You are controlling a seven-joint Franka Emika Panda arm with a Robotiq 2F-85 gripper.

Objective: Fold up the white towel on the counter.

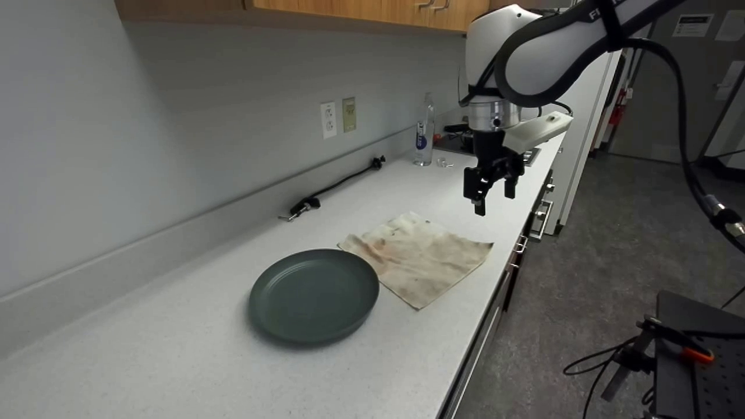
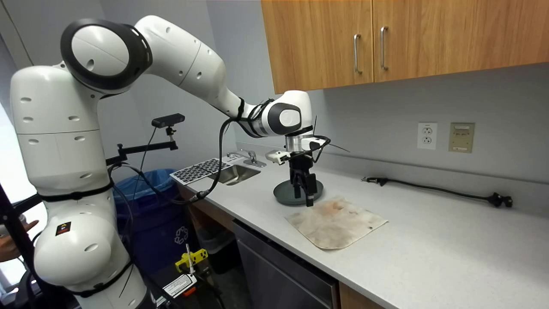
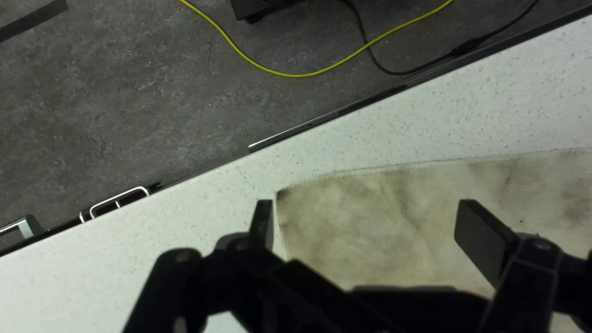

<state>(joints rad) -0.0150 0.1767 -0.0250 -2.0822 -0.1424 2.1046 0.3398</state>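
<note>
We see stained towel point(image 1: 422, 259) spread on counter point(image 1: 174, 349) beside green plate point(image 1: 314, 297); end effector point(image 1: 495, 200) above towel, fingers point(image 3: 481, 243) wide apart.

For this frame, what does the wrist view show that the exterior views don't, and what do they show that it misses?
Only the wrist view: a long yellow cable curving across the floor.

Only the exterior views: the dark green plate, the wooden cabinets, the white wall outlet and the black cord-like rod near the wall.

Shared by all: the stained white towel, spread out unfolded on the counter, and the open gripper. The wrist view shows only part of the towel.
</note>
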